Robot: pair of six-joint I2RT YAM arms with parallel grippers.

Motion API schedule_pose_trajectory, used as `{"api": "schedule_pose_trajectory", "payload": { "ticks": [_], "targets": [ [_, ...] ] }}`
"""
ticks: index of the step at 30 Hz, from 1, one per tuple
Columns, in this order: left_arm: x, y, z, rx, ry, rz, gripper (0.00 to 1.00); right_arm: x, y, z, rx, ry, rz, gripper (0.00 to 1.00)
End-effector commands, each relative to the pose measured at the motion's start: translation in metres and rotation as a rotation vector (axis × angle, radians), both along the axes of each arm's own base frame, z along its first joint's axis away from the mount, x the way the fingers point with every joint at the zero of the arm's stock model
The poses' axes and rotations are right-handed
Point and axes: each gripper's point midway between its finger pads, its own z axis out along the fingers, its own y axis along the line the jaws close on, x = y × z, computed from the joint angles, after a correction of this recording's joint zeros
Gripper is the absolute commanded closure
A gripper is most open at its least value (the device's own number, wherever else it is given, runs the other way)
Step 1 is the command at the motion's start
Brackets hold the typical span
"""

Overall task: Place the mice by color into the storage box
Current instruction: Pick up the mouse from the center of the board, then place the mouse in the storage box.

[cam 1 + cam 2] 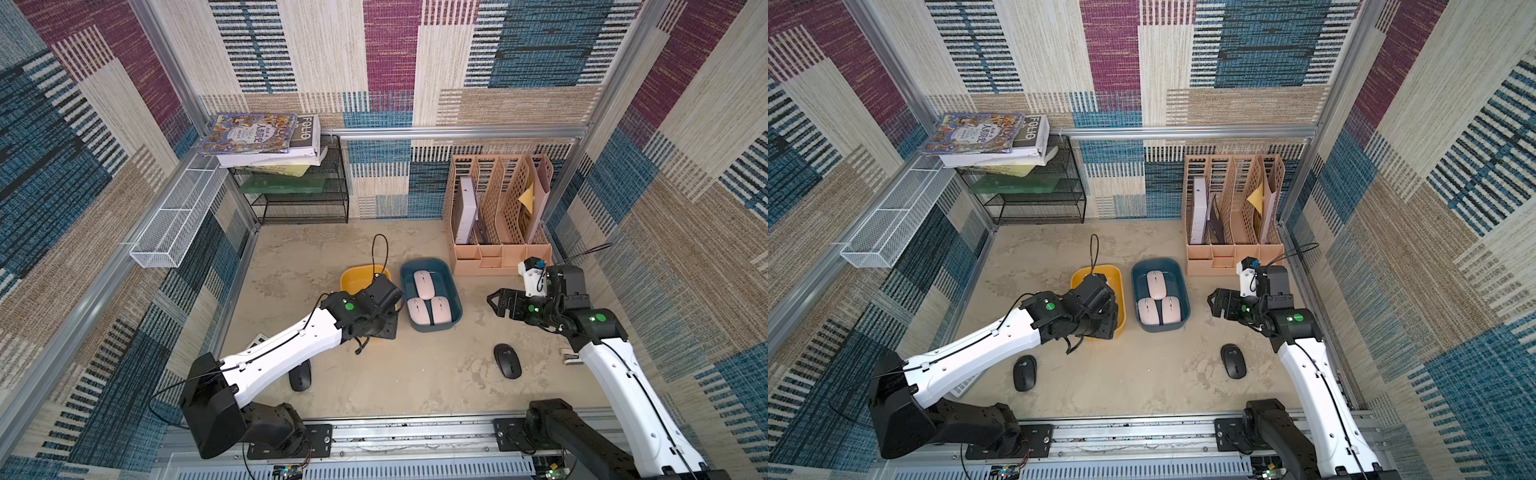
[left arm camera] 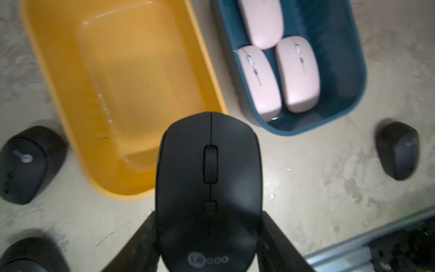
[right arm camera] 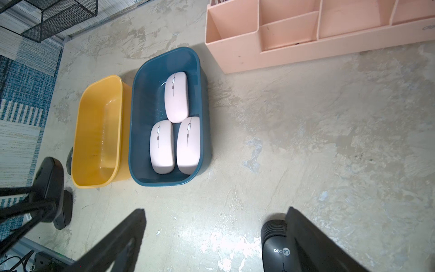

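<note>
Left gripper [image 2: 208, 220] pinching a black mouse [image 2: 208, 164] by its sides, its nose over the front rim of the yellow bin [image 2: 58, 70]. Right gripper [image 1: 493, 305] with jaws spread wide, hanging over the worktop's right side near the pink organizer [image 1: 498, 262]. Three pink mice [image 1: 424, 300] lie in the blue bin [image 1: 455, 291], mid-worktop, just beside the yellow one. Toward the front edge, one loose black mouse on the left [image 1: 1024, 372], another on the right [image 1: 507, 360].

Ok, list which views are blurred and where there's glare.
Left wrist view: soft throughout, black mouse fairly readable, edge mice smeared. Right wrist view: pink mice crisp, gripper fingers blurred. Both top views: sharp, no strong glare.
</note>
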Motion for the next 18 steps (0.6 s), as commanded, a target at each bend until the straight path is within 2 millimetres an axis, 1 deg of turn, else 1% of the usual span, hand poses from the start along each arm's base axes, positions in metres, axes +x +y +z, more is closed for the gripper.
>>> {"api": "schedule_pose_trajectory", "payload": {
  "ticks": [1, 5, 8, 11, 14, 18],
  "targets": [
    [0.009, 0.031, -0.018, 0.140, 0.057, 0.042, 0.46, 0.004, 0.008, -0.001, 0.032, 0.003, 0.016, 0.04],
    [0.028, 0.042, -0.037, 0.186, 0.095, 0.089, 0.46, 0.002, 0.014, -0.004, 0.039, 0.001, 0.032, 0.04],
    [0.041, 0.037, -0.042, 0.195, 0.093, 0.098, 0.46, 0.000, 0.017, -0.007, 0.035, 0.012, 0.048, 0.04],
    [0.050, 0.037, -0.047, 0.238, 0.101, 0.114, 0.46, -0.002, 0.019, -0.011, 0.030, 0.023, 0.059, 0.04],
    [0.055, 0.037, -0.056, 0.267, 0.115, 0.130, 0.46, -0.003, 0.020, -0.013, 0.027, 0.021, 0.067, 0.04],
    [0.056, 0.047, -0.069, 0.317, 0.127, 0.182, 0.45, -0.005, 0.021, -0.018, 0.023, 0.030, 0.074, 0.04]
  ]
}}
